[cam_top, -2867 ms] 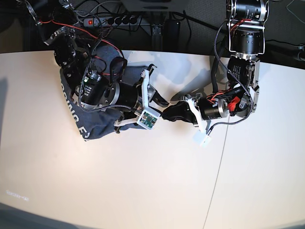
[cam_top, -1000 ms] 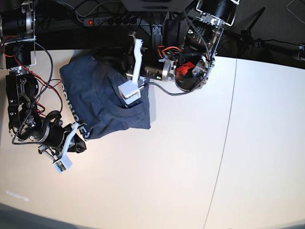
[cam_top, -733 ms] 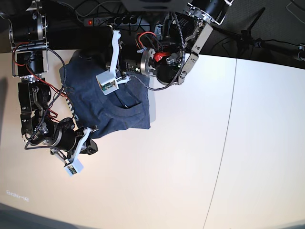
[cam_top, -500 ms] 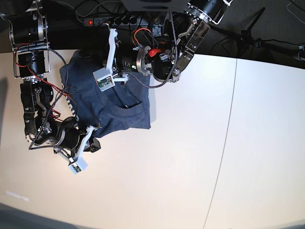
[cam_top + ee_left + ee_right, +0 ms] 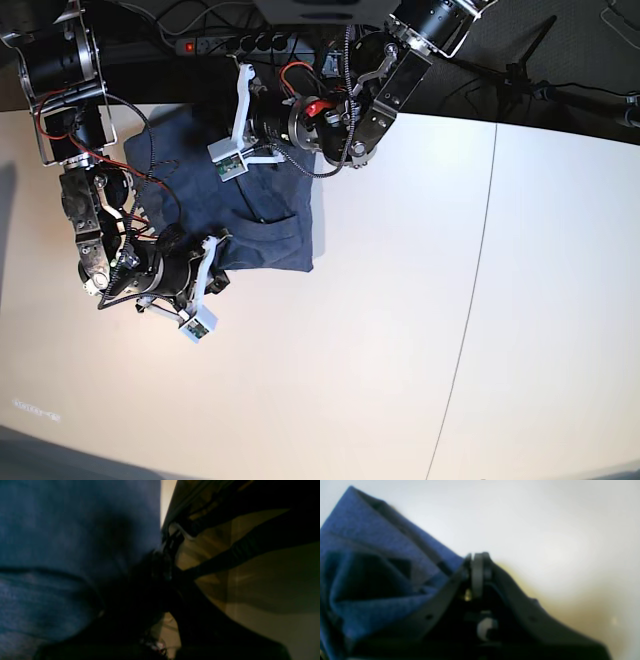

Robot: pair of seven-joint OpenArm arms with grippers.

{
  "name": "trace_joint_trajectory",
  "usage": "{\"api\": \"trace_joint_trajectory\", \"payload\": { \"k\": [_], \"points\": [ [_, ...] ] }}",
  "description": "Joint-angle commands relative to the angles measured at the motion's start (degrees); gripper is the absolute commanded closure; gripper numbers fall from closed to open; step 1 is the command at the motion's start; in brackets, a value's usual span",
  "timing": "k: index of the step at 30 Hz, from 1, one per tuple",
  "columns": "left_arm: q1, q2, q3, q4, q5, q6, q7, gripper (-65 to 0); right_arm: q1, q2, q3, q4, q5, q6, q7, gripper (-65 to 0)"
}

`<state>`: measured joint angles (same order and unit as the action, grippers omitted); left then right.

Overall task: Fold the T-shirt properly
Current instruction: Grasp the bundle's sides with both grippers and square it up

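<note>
Right claw (image 5: 222, 282) swung inward, touching T-shirt (image 5: 260, 215) hem

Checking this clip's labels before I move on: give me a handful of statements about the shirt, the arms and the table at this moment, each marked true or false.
1. The T-shirt lies at the far left part of the table. True.
2. The right gripper has its jaws spread wide open. False: they are shut, at the shirt's near edge, beside the cloth.
3. The shirt is spread flat with both sleeves laid out. False: it is bunched into a compact, layered shape.
4. The left gripper is at the shirt's far edge. True.
5. A power strip lies behind the table. True.
6. A second garment lies on the table's right half. False: no other garment shows there.
</note>
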<state>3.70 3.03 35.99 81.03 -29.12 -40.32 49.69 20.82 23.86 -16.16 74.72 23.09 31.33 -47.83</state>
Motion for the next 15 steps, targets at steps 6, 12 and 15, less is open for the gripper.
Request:
{"api": "trace_joint_trajectory", "payload": {
  "k": [6,12,15],
  "points": [
    [-4.74,0.90,-3.30,-0.96,-0.55,0.32,-1.46,0.0,1.20,3.91,0.35,0.74,0.61,0.00,-0.66,0.0],
    [-5.77,0.90,-9.35,-0.96,-0.09,0.32,-1.46,0.0,1.18,7.02,0.35,0.74,5.51,-0.02,-4.42,0.0],
    [-5.77,0.72,-11.34,-0.96,1.16,0.32,-1.53,0.0,0.92,8.74,0.35,0.74,9.27,0.00,-6.93,0.0]
  ]
}}
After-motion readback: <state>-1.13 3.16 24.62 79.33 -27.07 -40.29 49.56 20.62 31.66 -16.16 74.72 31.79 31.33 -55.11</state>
